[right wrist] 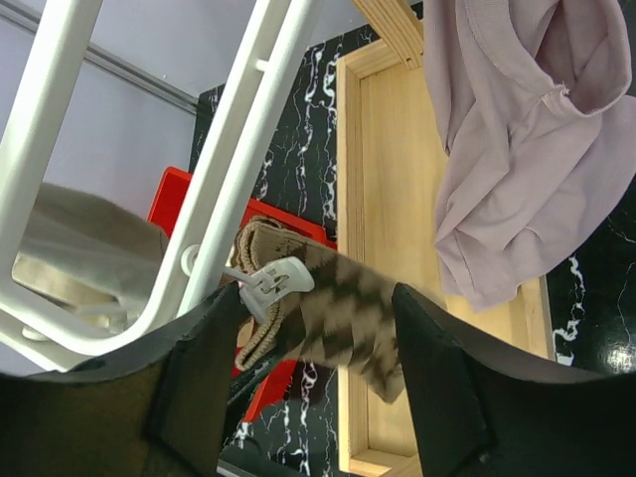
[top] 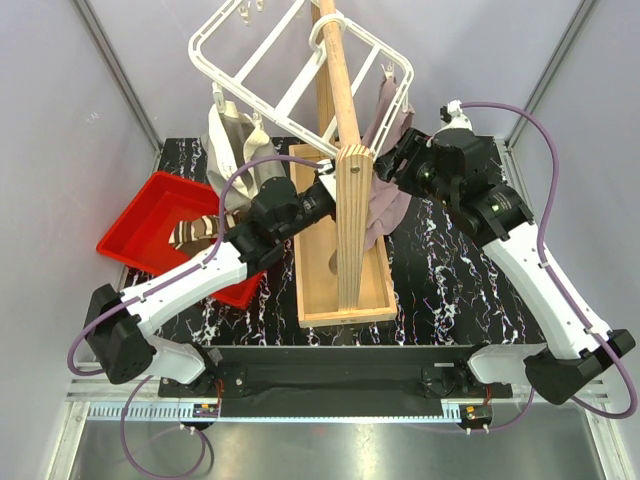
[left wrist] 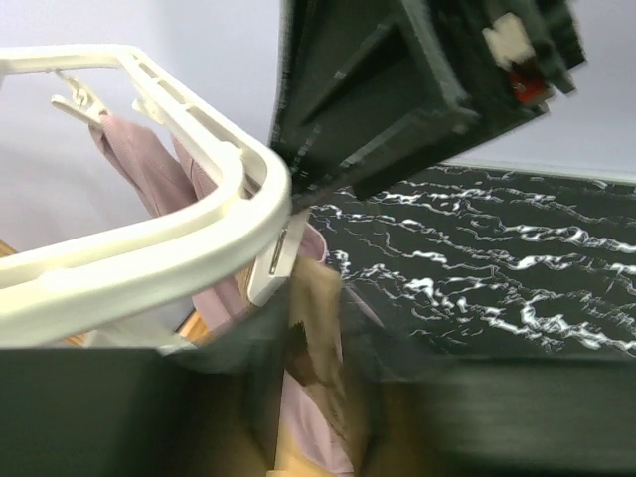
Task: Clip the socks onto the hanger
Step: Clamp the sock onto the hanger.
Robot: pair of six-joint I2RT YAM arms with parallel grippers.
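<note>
Right wrist: right tool (right wrist: 318, 298) spread around brown-and-cream zigzag fabric sock (right wrist: 348, 310) (white plastic peg (right wrist: 273, 281) at nine o'clock); left tool (left wrist: 333, 397) too blurred to tell.

The left arm (top: 185, 285) and right arm (top: 545, 285) are alike: white links between black joint housings, on black bases (top: 115, 340). A purple cable (top: 70, 352) loops along each. The right gripper (right wrist: 318, 298) has broad matt black fingers (right wrist: 189, 388). The left gripper (left wrist: 298, 258) is black and blocky, with a white piece and a red mark.
</note>
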